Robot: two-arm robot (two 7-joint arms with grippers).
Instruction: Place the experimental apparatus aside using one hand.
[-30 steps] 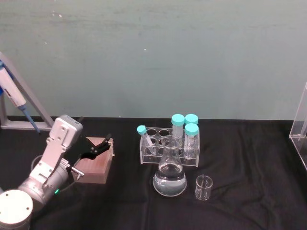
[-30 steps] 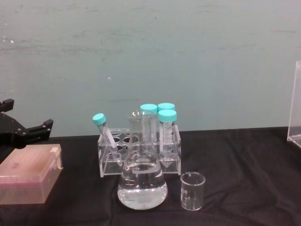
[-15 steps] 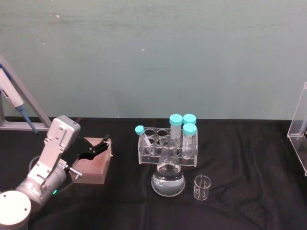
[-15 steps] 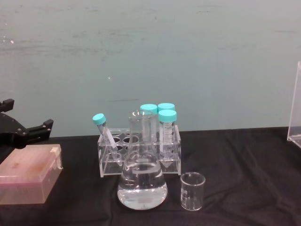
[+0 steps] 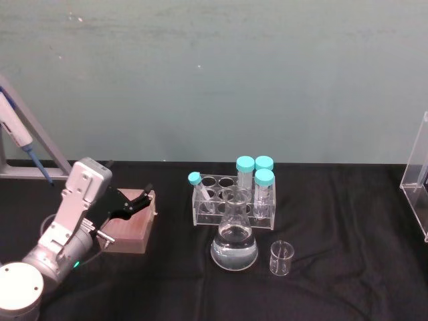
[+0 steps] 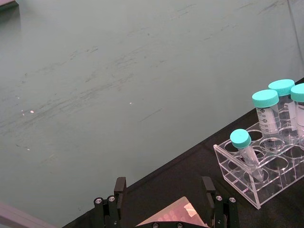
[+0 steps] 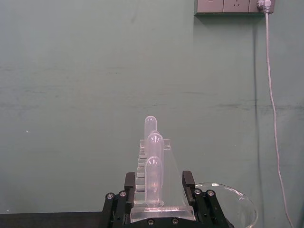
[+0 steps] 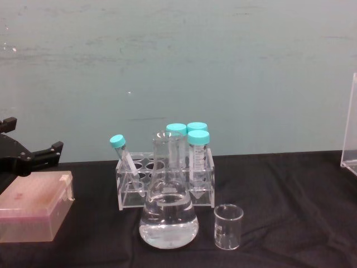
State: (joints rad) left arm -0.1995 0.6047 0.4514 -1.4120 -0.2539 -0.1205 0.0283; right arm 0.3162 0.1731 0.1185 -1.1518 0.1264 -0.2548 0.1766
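The conical flask (image 5: 234,246) with clear liquid stands mid-table, with the small beaker (image 5: 281,259) just to its right. At the right edge rises the tall acrylic stand (image 5: 416,175). My left gripper (image 5: 142,199) hovers open over a pink box (image 5: 127,226), well left of the flask. In the left wrist view its fingers (image 6: 119,187) are spread above the box lid (image 6: 176,217). Between the fingers of my right gripper (image 7: 159,183) shows the acrylic stand (image 7: 153,199) with its pipettes. Contact cannot be judged.
A clear rack (image 5: 233,204) of teal-capped tubes stands directly behind the flask. A pipette on a grey frame (image 5: 20,137) leans at the far left. A round glass vessel (image 7: 228,204) sits beside the stand. Black cloth lies bare in front and to the right of the beaker.
The head view has shifted slightly. In the chest view the left gripper and the labware hold their places.
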